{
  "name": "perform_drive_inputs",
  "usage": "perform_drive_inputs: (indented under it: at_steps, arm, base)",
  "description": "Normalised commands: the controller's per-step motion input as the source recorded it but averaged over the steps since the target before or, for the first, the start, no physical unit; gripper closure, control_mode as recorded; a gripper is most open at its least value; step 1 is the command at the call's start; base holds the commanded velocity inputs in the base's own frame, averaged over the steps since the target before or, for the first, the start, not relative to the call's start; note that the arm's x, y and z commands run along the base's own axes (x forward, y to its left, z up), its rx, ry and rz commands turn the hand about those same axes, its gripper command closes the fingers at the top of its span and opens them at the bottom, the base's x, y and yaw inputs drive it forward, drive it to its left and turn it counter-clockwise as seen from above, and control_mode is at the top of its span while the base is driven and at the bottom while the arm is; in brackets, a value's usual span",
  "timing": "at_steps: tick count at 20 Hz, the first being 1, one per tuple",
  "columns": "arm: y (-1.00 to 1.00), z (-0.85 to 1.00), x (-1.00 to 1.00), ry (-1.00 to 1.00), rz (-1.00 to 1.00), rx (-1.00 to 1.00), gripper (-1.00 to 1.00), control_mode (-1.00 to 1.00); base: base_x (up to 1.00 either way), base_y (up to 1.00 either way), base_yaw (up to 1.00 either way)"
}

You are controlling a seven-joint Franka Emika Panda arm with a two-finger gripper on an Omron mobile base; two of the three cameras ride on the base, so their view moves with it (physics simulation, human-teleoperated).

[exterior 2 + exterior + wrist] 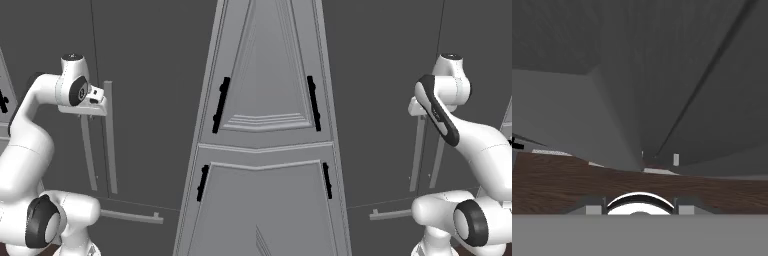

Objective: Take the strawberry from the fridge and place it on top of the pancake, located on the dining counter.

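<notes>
Gripper (96, 102) sits right up at the closed fridge (386, 100), in front of its left door's bar handle (417, 150), can't tell how wide it's open.

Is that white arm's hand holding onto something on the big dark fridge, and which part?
It appears to grip nothing, in front of the fridge's left door handle near its top end. The gripper hangs in front of it, though the fingers are hidden.

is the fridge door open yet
No, the fridge shows flat dark doors closed edge to edge, and the gripper sits in front of the top of the left door's bar handle.
</notes>
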Motion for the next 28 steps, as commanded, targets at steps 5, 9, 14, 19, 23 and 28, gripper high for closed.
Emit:
perform_drive_inputs:
  at_steps: [5,9,14,19,23,28]
  arm:
    - [0.00,0.00,0.00,0.00,0.00,0.00,-1.00,1.00]
    - [0.00,0.00,0.00,0.00,0.00,0.00,-1.00,1.00]
    - [0.00,0.00,0.00,0.00,0.00,0.00,-1.00,1.00]
    - [0.00,0.00,0.00,0.00,0.00,0.00,-1.00,1.00]
    - [0.00,0.00,0.00,0.00,0.00,0.00,-1.00,1.00]
    - [0.00,0.00,0.00,0.00,0.00,0.00,-1.00,1.00]
  base:
    - [-0.17,-0.02,-0.01]
    - [-0.50,-0.03,-0.04]
    - [-0.59,-0.05,-0.04]
    - [-0.62,-0.05,-0.04]
    - [-0.27,-0.04,-0.03]
    - [0.00,-0.02,0.00]
